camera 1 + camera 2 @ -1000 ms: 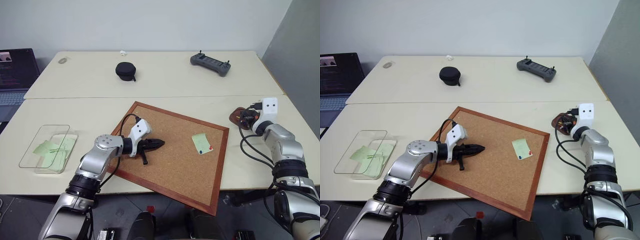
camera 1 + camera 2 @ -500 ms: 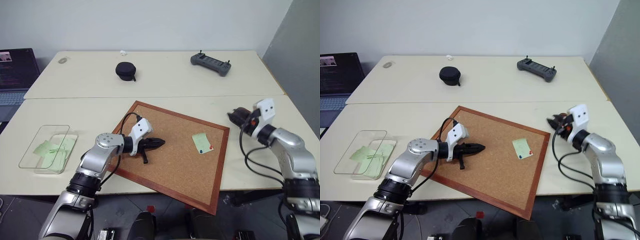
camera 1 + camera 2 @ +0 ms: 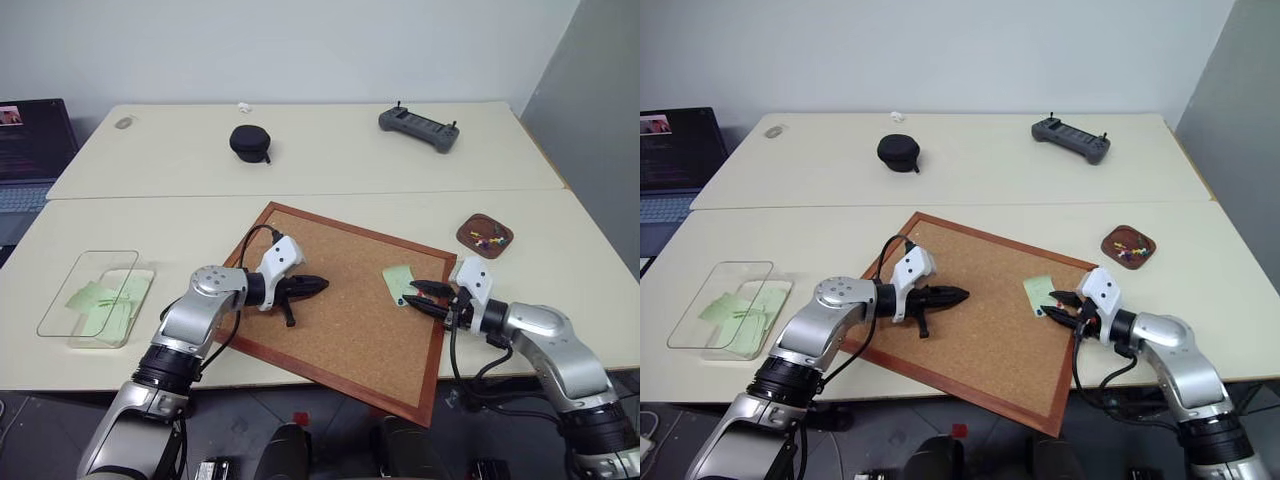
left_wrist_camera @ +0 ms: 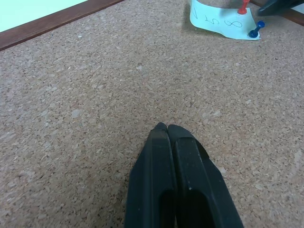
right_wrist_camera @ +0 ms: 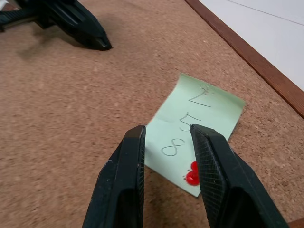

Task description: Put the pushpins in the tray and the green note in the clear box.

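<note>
"What was the robot doing?"

"Its right tool [image 5: 164, 142] hung over the green note [image 5: 199, 118] on the cork board [image 3: 340, 300], fingers a little apart, holding nothing. The left tool [image 4: 166, 130] was pressed together, resting on the board."

"And next?"

"I think pull out the red pin [image 5: 192, 175] and carry it to the tray [image 3: 485, 236] on the desk [image 3: 150, 220]."

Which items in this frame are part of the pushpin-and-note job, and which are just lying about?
Job: pale green paper note pinned to the wood-framed cork board; red pushpin; blue pushpin; small brown tray holding pins; clear plastic box.
Lying about: grey handheld controller; black round case; laptop.
</note>
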Robot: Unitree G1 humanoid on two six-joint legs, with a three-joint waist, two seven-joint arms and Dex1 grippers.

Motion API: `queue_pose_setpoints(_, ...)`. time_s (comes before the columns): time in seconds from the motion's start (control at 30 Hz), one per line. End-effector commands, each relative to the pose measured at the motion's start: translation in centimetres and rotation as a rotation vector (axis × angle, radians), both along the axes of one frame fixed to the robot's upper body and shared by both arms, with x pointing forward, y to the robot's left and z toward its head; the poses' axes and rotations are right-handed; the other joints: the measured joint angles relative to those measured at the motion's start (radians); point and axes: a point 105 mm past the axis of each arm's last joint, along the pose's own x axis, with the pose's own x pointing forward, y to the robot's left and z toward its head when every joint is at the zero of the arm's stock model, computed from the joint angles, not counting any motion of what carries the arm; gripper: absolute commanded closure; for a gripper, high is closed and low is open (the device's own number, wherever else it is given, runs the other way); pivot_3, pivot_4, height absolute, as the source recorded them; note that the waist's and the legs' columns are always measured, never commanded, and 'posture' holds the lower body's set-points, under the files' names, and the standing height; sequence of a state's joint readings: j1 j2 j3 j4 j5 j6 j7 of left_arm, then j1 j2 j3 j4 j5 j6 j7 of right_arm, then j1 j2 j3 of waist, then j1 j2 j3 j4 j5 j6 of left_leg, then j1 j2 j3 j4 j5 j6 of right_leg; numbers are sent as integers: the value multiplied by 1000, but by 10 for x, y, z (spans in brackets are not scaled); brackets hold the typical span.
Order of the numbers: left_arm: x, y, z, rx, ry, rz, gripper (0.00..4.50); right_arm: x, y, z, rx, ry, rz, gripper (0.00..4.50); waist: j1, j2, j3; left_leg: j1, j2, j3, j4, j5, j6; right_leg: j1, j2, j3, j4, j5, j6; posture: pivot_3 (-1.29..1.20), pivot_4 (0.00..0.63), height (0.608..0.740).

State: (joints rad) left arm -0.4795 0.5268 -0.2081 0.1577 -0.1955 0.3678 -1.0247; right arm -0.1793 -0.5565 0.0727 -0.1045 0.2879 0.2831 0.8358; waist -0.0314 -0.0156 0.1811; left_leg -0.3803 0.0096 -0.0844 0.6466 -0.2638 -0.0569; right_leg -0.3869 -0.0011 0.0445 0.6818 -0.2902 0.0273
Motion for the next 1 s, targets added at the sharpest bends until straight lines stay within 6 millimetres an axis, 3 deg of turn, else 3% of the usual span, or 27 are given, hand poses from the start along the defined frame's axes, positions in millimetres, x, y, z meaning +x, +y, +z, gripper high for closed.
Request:
queue_pose_setpoints(0.03, -3, 3, -4, 29, 15, -1, 4500, 3, -2, 5, -10, -48, -5, 2929, 0, 0, 0, 0, 0, 0, 0, 0, 0, 0, 0, 0, 0, 0, 0, 0, 150, 740)
queue_pose_setpoints(0.4, -3, 2, -4, 29, 14, -3, 4500, 2, -1, -3, -11, -31, -9, 2929, 0, 0, 0, 0, 0, 0, 0, 0, 0, 0, 0, 0, 0, 0, 0, 0, 150, 740)
queue_pose_setpoints(0.47, -3, 2, -4, 28, 13, -4, 4500, 3, -2, -3, -5, -32, -16, 3104, 0, 0, 0, 0, 0, 0, 0, 0, 0, 0, 0, 0, 0, 0, 0, 0, 150, 740)
queue_pose_setpoints(0.7, -2, 0, -3, 26, 13, -5, 4500, 7, -5, -2, -3, -37, -32, 4462, 0, 0, 0, 0, 0, 0, 0, 0, 0, 0, 0, 0, 0, 0, 0, 0, 150, 740)
queue_pose_setpoints(1.0, -2, 1, -4, 27, 15, -4, 4500, 5, -3, 11, 43, -69, -23, 4483, 0, 0, 0, 0, 0, 0, 0, 0, 0, 0, 0, 0, 0, 0, 0, 0, 150, 740)
